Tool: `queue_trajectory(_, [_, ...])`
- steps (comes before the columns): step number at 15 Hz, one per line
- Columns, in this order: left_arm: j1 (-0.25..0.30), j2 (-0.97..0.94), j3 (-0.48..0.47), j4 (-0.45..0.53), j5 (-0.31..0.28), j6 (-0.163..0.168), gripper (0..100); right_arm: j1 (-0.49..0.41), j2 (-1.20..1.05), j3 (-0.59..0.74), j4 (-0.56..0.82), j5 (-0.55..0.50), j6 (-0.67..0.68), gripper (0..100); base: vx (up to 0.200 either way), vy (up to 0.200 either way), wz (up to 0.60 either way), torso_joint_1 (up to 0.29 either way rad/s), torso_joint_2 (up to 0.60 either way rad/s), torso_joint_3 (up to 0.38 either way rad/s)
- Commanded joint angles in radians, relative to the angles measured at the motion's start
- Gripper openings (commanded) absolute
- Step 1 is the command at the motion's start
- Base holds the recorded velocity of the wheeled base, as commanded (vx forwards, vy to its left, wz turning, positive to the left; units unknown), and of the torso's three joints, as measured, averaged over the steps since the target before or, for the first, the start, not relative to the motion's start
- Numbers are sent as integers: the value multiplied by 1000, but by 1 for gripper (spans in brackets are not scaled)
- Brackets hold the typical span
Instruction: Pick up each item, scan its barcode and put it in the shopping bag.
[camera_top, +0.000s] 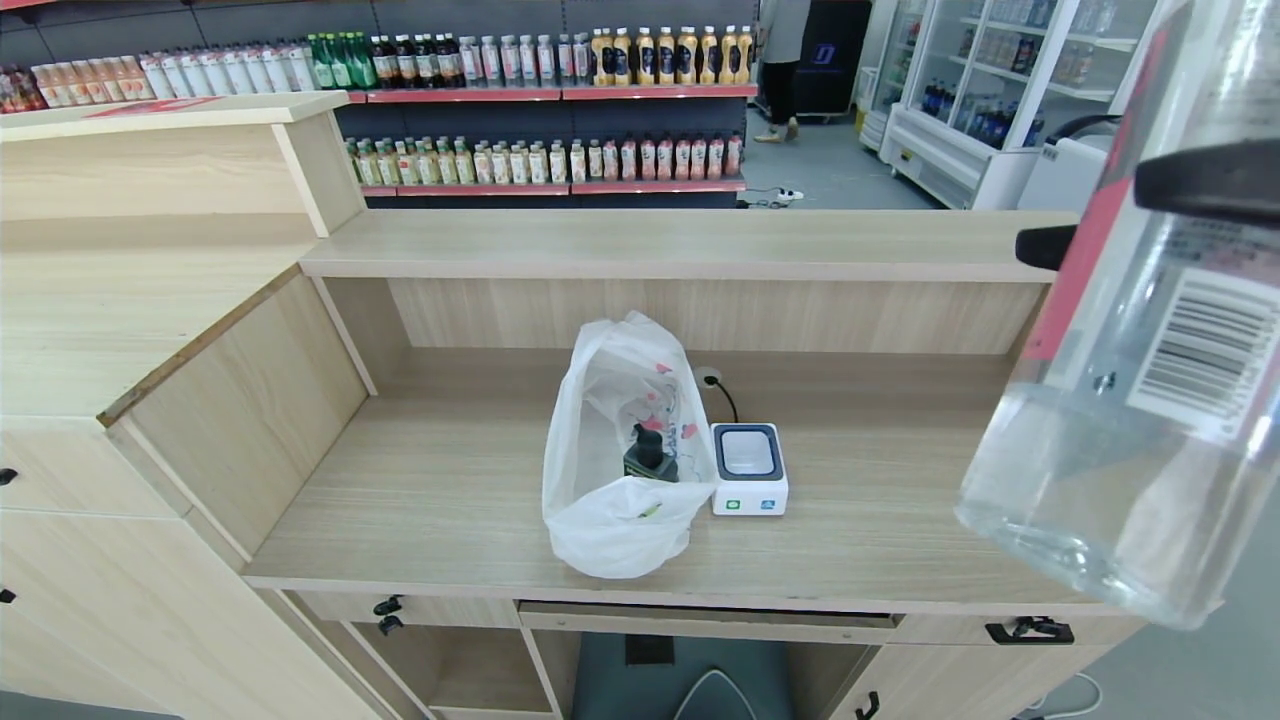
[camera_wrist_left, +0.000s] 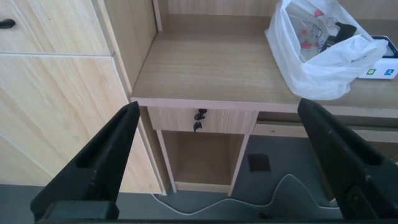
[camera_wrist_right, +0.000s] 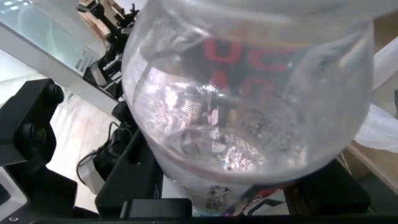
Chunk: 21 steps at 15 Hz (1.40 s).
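– Closest to the head camera, what is it?
– Clear bottle (camera_top: 1130, 400), tilted, with clear liquid inside and a red and white label. It hangs high on the robot's right, well above the counter (camera_top: 900, 540).
– And what holds it?
– The right gripper (camera_top: 1125, 215) is clamped on it. One black finger crosses the front of the bottle, and the other pokes out past its side. In the right wrist view the bottle's rounded base (camera_wrist_right: 249, 106) sits right up against the lens.
– Which way does the code face?
– The barcode label (camera_top: 1205, 345) is turned toward the head camera.
– The other arm?
– The left gripper (camera_wrist_left: 219, 109) hangs low, in front of the counter's edge. Its two dark fingers are spread wide with nothing between them. Beyond them is a drawer (camera_wrist_left: 205, 118) with a key (camera_wrist_left: 198, 120) in its lock.
– Where is the bag?
– The shopping bag (camera_top: 615, 470) stands on the middle of the counter with its mouth open. It is white and thin, and a dark bottle (camera_top: 650, 452) with a black cap stands inside it.
– The scanner?
– The scanner (camera_top: 748, 468) is a small white box touching the bag on the robot's right side, its window facing up. A black cable (camera_top: 726, 400) runs from it toward the back of the counter. Behind the counter stand shelves (camera_top: 550, 95) of bottled drinks.
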Motion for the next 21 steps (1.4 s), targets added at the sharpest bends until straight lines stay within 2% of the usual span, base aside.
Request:
queue_trajectory(1, [0,0,2,1,0,0,100,35,16,-67,69,-3,12,0,0,0,0,0,0,0])
queue_trajectory(2, [0,0,0,0,0,0,100,61,26,-106,116,-20,14,0,0,0,0,0,0,0])
queue_trajectory(6, [0,0,2,0,0,0,100,104,91,-165,123,-35,9,0,0,0,0,0,0,0])
queue_trajectory(10, [0,0,0,0,0,0,100,163,140,-214,109,-170,5,0,0,0,0,0,0,0])
queue_trajectory(17, [0,0,0,0,0,0,100,249,135,-200,152,-167,-57,0,0,0,0,0,0,0])
queue_trajectory(21, [0,0,0,0,0,0,100,259,138,-197,149,-158,-118,0,0,0,0,0,0,0])
